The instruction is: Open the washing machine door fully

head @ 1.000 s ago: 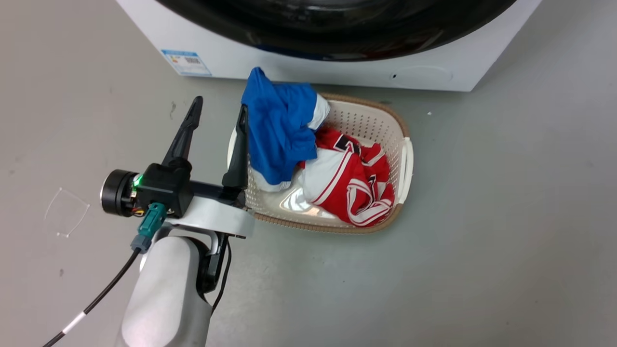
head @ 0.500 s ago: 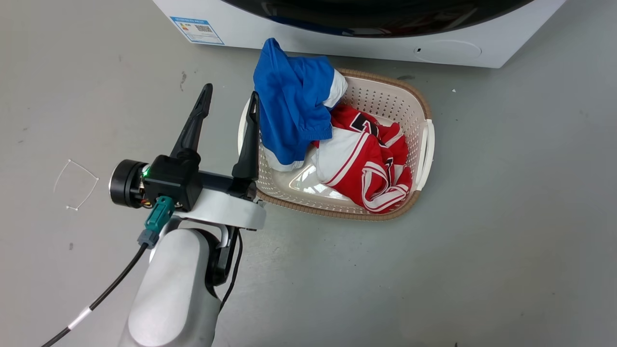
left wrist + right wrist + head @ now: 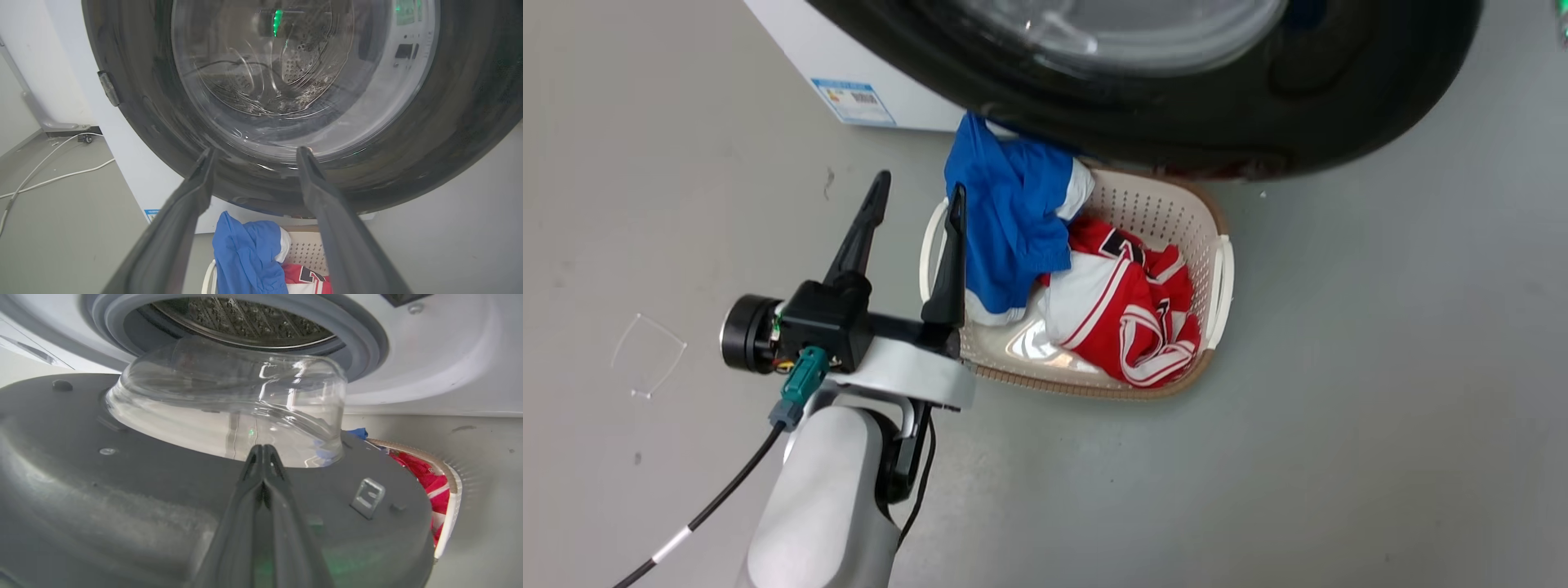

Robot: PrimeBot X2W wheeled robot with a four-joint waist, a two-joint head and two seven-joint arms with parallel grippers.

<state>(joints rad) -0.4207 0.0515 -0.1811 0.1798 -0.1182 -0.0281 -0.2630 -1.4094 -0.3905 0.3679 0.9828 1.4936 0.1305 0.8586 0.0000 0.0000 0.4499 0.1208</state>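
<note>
We should push the glossy black round glass-bowled washing machine door (image 3: 1143,110) steadily wider with our right gripper (image 3: 262,448), jaws clenched empty, while the left gripper (image 3: 920,184) waits, jaws released.

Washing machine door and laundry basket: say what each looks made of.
Washing machine door: glossy black ring, probably plastic, around a clear bulging window that looks like glass, with sharp reflections. Laundry basket: cream moulded plastic, judging by its regular perforations.

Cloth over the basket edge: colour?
Blue with a white band; the cloth shows best in the head view.
</note>
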